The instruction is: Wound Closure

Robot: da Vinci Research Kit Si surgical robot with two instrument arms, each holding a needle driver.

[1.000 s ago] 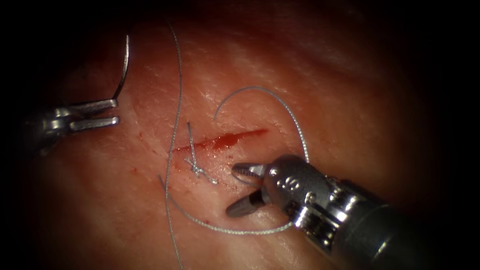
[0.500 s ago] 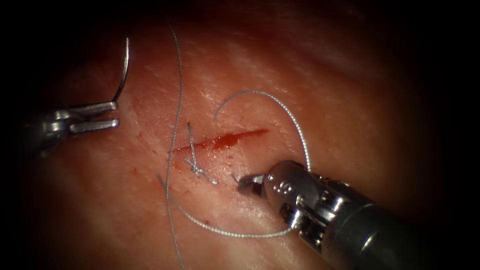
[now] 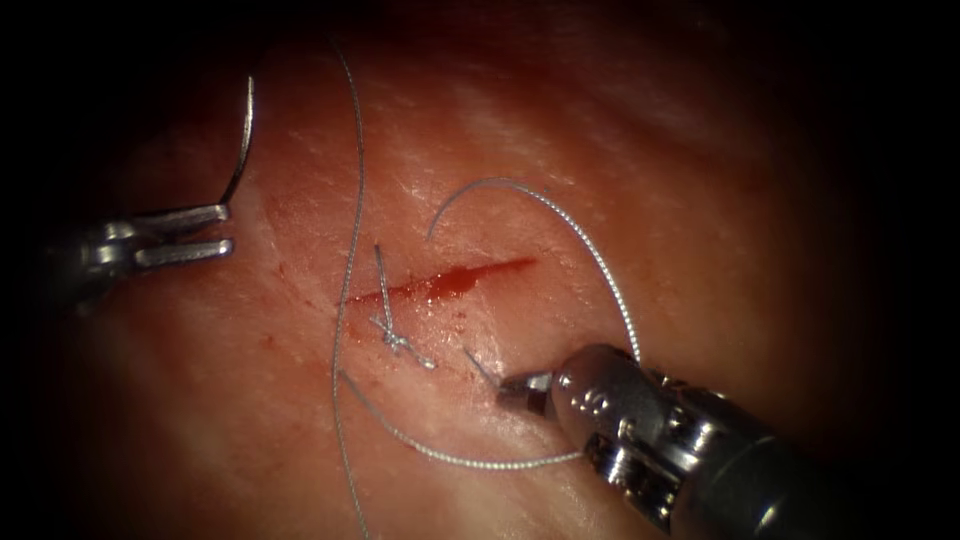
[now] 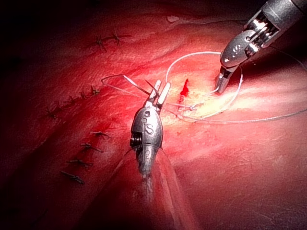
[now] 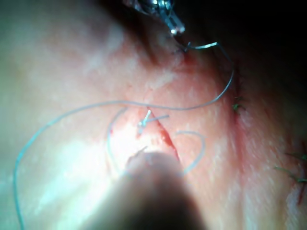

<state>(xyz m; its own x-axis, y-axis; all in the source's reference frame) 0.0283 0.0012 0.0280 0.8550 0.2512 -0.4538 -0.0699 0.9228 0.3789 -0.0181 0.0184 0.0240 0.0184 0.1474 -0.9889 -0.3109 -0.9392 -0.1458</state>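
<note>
**Right tool closes and slides back**

The right tool (image 3: 515, 385) has shut its jaws on a short thread end (image 3: 480, 366) and slid back from the cut (image 3: 440, 284). Farther left, the left tool (image 3: 205, 232) grips the needle (image 3: 243, 140) by one end, out of the tissue (image 3: 700, 200).

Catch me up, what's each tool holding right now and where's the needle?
The left tool holds the curved needle near one end, clear of the tissue, left of the cut. The right tool, just below the cut's middle, has closed over the last second and now pinches a short thread end. One knotted stitch sits at the cut's left end, and loose thread loops around the right tool.
</note>
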